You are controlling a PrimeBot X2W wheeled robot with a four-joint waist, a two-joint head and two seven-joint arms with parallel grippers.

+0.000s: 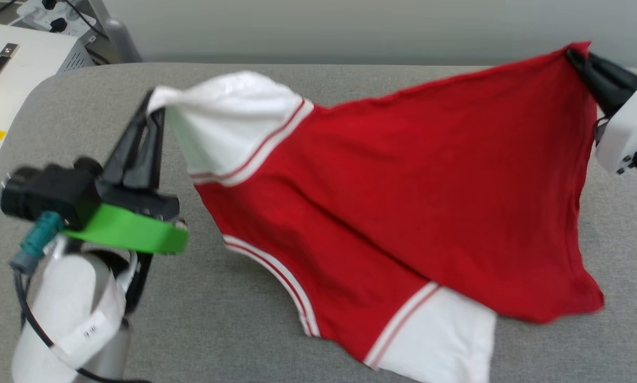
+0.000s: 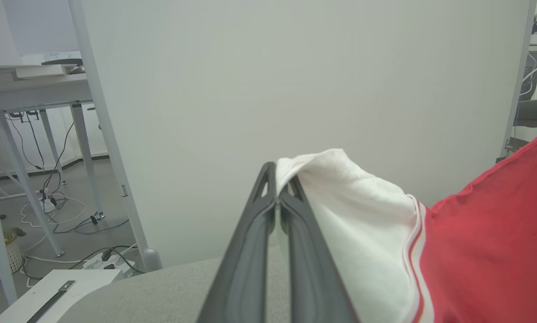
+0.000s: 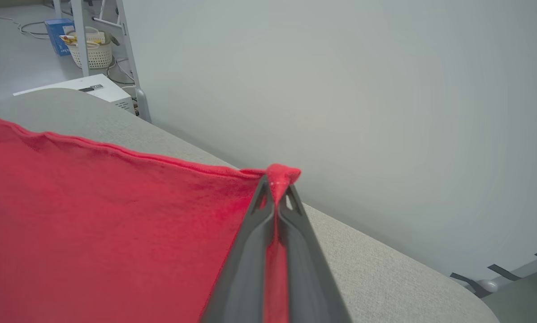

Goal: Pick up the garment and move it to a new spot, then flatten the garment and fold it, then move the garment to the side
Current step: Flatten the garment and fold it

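My left gripper (image 1: 152, 103) pinches one white sleeve at ten o'clock, my right gripper (image 1: 572, 53) a red corner at two, stretching the red jersey T-shirt (image 1: 403, 175) with white short sleeves and red-white stripe trim between them; its other sleeve sags at five o'clock.

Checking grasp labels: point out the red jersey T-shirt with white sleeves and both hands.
red jersey T-shirt (image 1: 403, 175), head view, middle of red body.
left hand (image 1: 156, 108), head view, fingertips on white sleeve.
right hand (image 1: 573, 53), head view, fingertips on red corner.
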